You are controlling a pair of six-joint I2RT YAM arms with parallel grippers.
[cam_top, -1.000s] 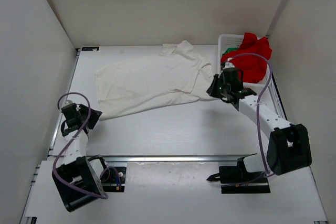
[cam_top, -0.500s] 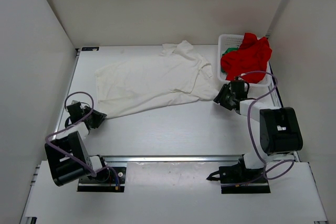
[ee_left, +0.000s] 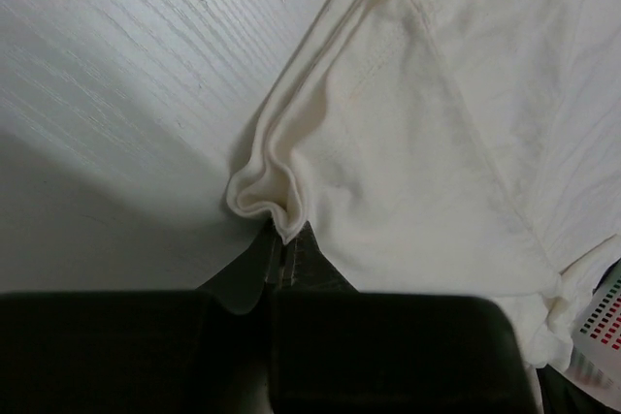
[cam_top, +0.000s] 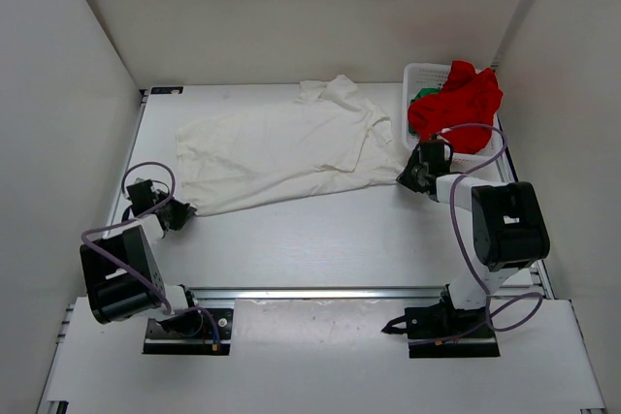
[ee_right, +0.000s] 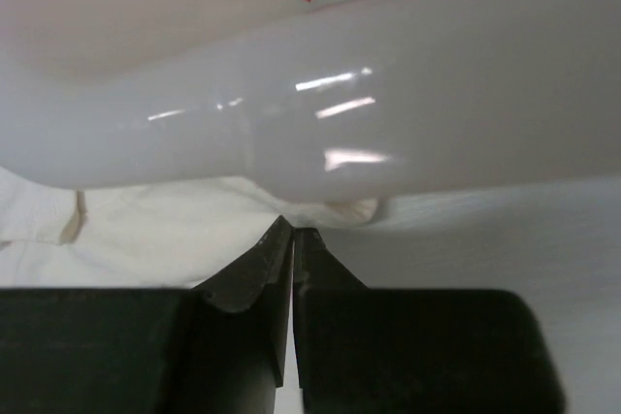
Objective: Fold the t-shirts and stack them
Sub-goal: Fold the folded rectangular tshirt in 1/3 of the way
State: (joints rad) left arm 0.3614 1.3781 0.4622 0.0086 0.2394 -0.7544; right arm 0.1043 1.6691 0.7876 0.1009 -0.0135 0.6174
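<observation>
Both jaws shut: left jaws pinch bunched cream t-shirt corner; right jaws touch hem, grip unclear.

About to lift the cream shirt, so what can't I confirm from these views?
- Right wrist view: right gripper is shut at the edge of the cream t-shirt; the blurred basket rim crowds the frame, so a pinch on cloth is unconfirmed.
- Top view: green t-shirt is mostly hidden under the red t-shirt.
</observation>
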